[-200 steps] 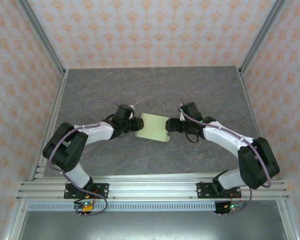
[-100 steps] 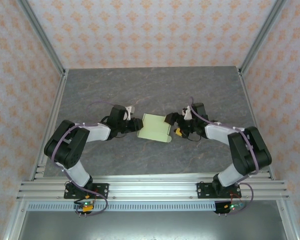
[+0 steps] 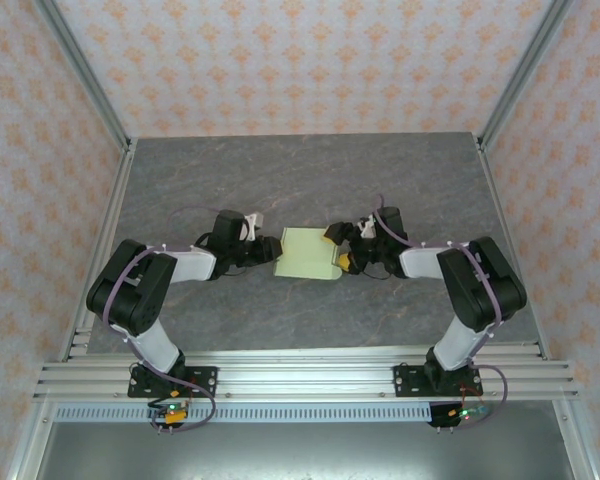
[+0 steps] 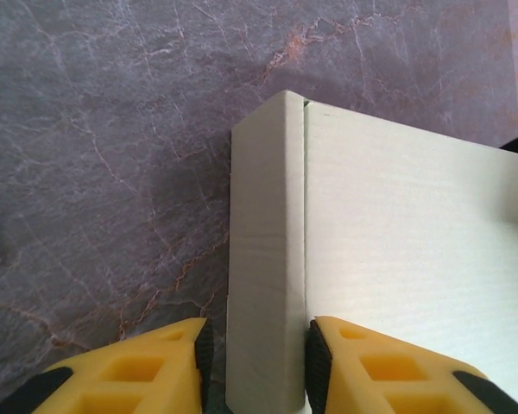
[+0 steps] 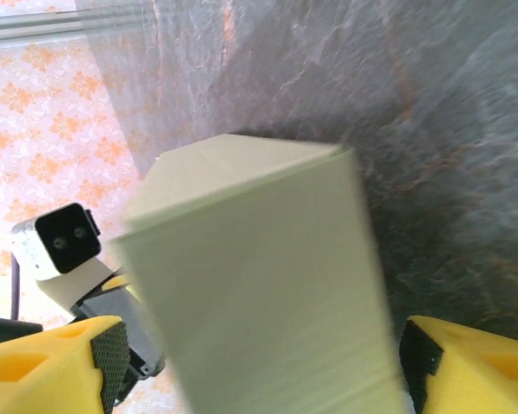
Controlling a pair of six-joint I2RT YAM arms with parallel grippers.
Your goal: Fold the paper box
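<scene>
Paper box lies flat on the table, roughly mid-table, between the two arms. It's folded to a squarish, low shape. The near edge looks uneven, with a small lobe at its right corner.

Left tool is at the box's left edge and low to the table. In the left wrist view the yellow fingers are a narrow gap apart and straddle the box's thin side wall. That wall stands at a crease next to the broad top panel, with a thin seam between them. The pad on the top-panel side sits against the card. The other pad shows a sliver of table between it and the wall. Can't tell if it's actually pinching.

Right tool is at the box's right edge, opposite the left one. In the right wrist view its fingers are spread wide with the box end between them. That frame is motion-blurred. One pad is close to the card. The other is clearly off it, with the left arm's white camera block visible past that side. So it's open and gripping nothing.
</scene>
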